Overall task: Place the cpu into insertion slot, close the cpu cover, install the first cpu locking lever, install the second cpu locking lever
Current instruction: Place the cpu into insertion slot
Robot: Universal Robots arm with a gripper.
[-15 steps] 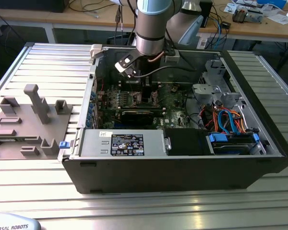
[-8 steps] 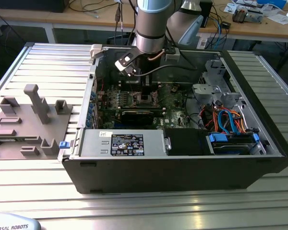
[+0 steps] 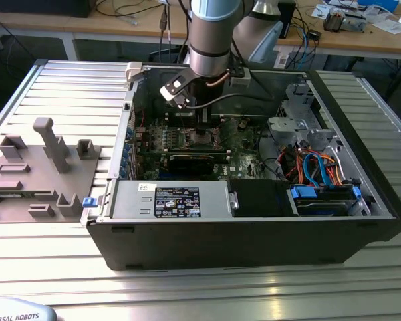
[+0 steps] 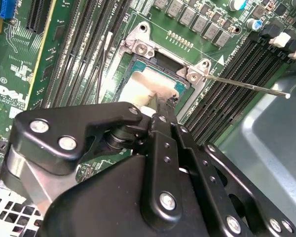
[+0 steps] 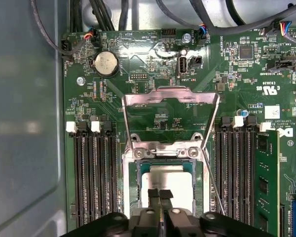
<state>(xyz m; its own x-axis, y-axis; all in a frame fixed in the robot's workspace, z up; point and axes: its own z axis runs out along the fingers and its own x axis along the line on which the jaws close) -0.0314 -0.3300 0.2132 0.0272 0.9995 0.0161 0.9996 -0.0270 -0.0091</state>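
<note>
The open computer case lies on its side on the slatted metal counter. A grey plastic fixture sits on the same counter toward the exterior view's left. The robot arm comes straight down into the case, and its gripper hangs low over the green motherboard.

In the first wrist view the gripper has its two fingers clenched side by side, with nothing I can see between them. The tips are right at the dull silver top of the cpu. The cpu lies flat inside the square socket, framed on all sides by it. Whether the tips actually press on the chip I cannot tell.

The cpu cover is swung open. It stands away from the socket on its hinge side, and the board shows through its square window. A thin metal locking lever runs free along one side of the socket, unlatched.

In the second wrist view the black gripper sits over the same pale cpu, and the locking lever juts out past the socket's corner. Rows of black memory slots flank the socket on both sides, and a round coin battery sits farther up the board.
</note>
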